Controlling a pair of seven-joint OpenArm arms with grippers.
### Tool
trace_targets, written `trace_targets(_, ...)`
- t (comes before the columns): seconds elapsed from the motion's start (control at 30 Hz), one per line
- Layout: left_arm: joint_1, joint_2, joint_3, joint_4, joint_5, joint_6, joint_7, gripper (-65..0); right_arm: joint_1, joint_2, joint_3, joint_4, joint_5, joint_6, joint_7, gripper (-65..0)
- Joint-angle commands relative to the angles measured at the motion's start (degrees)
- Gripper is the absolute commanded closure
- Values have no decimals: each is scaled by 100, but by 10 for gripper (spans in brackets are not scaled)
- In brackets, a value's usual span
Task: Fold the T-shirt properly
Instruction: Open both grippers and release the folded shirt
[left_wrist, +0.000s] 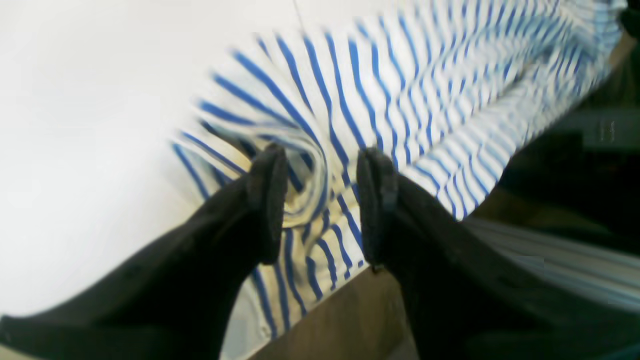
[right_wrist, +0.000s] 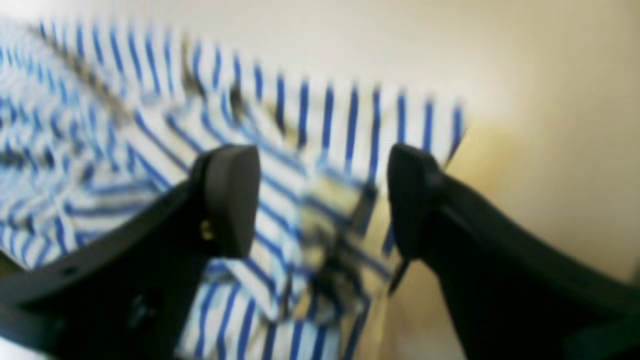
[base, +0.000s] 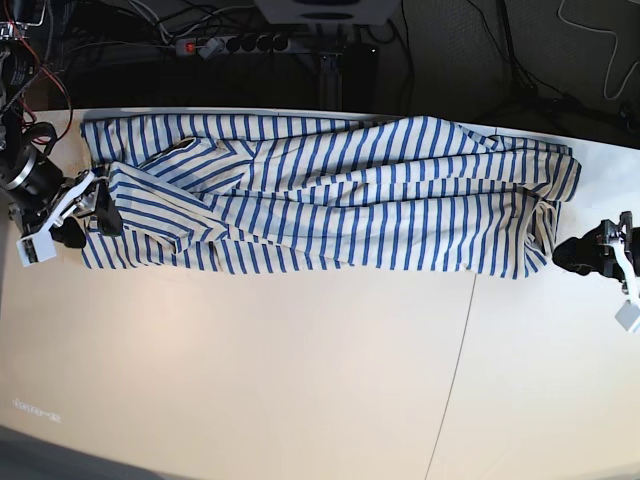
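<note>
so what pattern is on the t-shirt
White with thin blue stripes all over the T-shirt; clearest in the base view.

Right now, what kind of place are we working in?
Likely a robotics lab bench: a plain white table, a power strip with loose cables behind it, and just the striped T-shirt laid out.

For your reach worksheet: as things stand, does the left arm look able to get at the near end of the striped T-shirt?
Probably yes. The left gripper is open right at the T-shirt edge, with nothing between them on the table.
</note>
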Motion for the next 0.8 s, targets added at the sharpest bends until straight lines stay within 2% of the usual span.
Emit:
trace_targets(0.0, -105, -164, -223, 68, -117, -135, -77, -263, 85, 109, 90, 155, 76, 490, 129, -400)
trace_targets(0.13, -105, -164, -542, 68, -117, -135, -77, -263, 103, 109, 87, 479, 302, 492, 96, -398)
trace_targets(0.17, -105, -162, -540, 68, -117, -135, -77, -263, 103, 107, 87, 542, 358, 494, 85, -375)
trace_targets(0.2, -98, -157, -540, 68, -117, -135, -77, -263, 101, 105, 85, 592, 387, 494, 74, -307)
trace_targets(0.27, -42, -160, -540, 68, -117, -135, -77, -263, 98, 92, 85, 662, 533, 492, -52, -75)
trace_targets(0.3, 4, -160, -540, 68, -117, -135, -77, -263, 96, 76, 81, 667, 638, 494, -157, 0)
trace_targets(0.37, 109, -160, -540, 68, -117, -135, -77, -263, 26, 50, 42, 664, 632, 496, -258, 0)
trace_targets(0.6, 334, -140, -540, 68, -117, -135, -77, -265, -341, 48, -15, 293, -214, 492, -168, 0)
trace_targets(0.7, 339, -107, -540, 68, -117, -135, -77, -292, -321, 50, -15, -289, -540, 492, 153, 0)
trace_targets(0.77, 337, -79, -540, 68, -117, -135, -77, -317, -310, 52, -15, -605, -525, 490, 374, 0)
